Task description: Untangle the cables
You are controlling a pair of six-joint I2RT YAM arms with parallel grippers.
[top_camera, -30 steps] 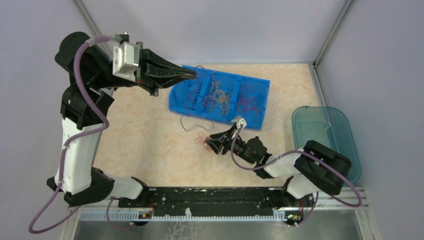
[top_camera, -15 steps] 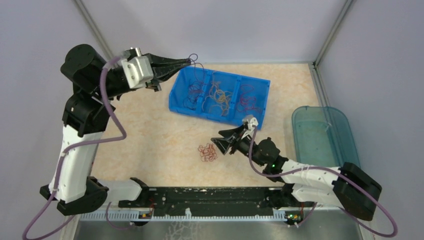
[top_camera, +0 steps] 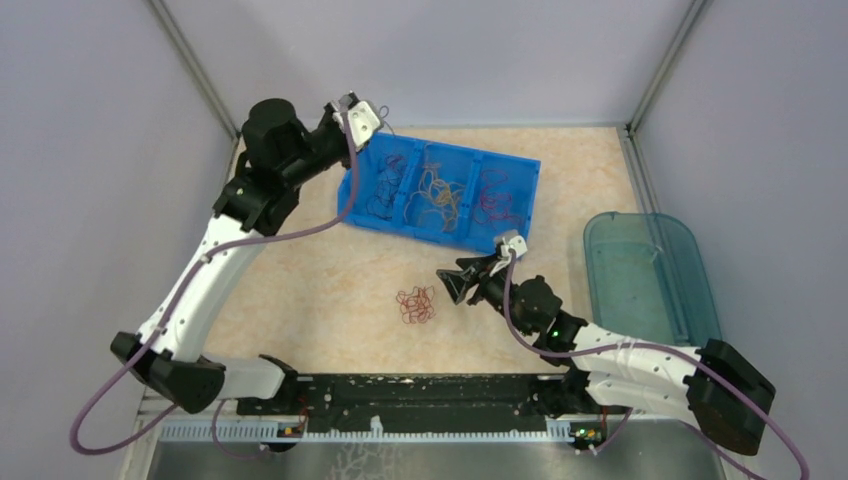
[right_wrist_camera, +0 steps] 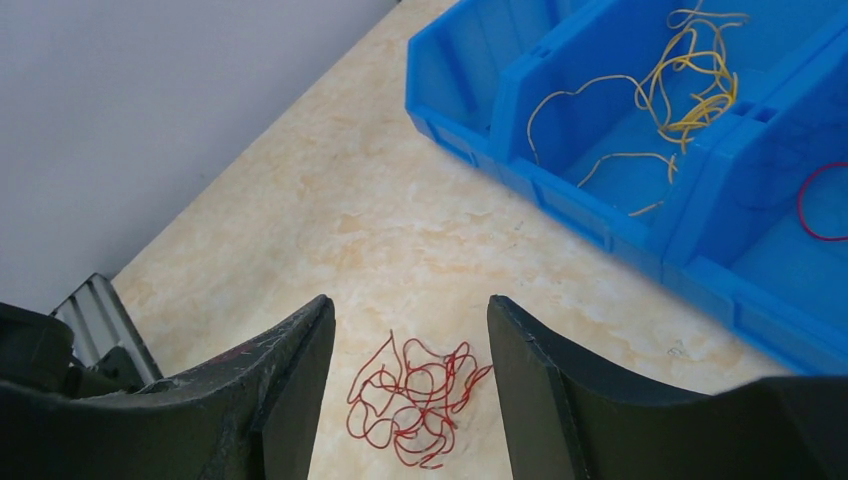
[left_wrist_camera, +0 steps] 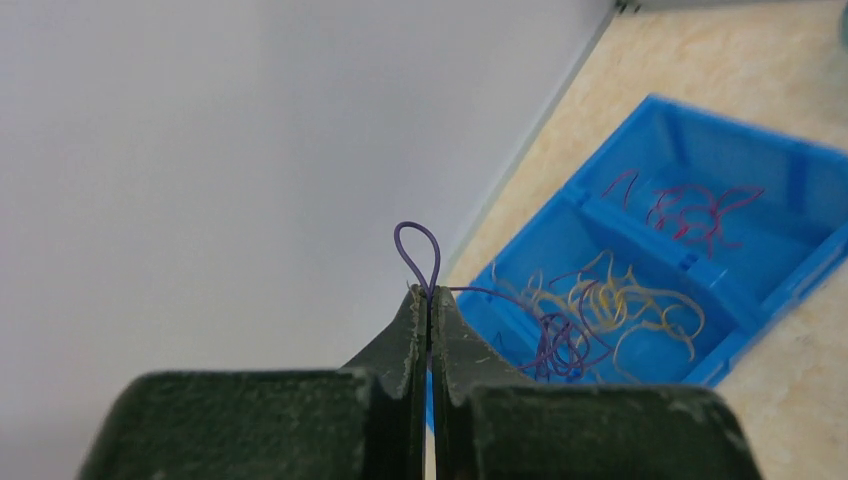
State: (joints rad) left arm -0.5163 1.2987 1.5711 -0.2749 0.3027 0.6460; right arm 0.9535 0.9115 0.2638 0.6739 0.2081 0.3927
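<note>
You are looking at a bright blue bin [right_wrist_camera: 600, 228]. Inside it, orange-yellow cables [top_camera: 440, 197] are showing beside dark purple and red ones. A red tangle [right_wrist_camera: 415, 400] is lying on the table [top_camera: 300, 280], which is showing a beige marbled pattern. A purple strand [left_wrist_camera: 417, 245] is standing out against the pale grey wall [left_wrist_camera: 200, 150]. The tub [top_camera: 650, 250] is looking translucent teal.

From my end I've got a blue plastic three-compartment bin [top_camera: 527, 200] sitting toward the back of the beige marbled bench [top_camera: 320, 270]. There's also a see-through teal plastic tub [top_camera: 645, 275] at the right edge, well apart from it.
</note>
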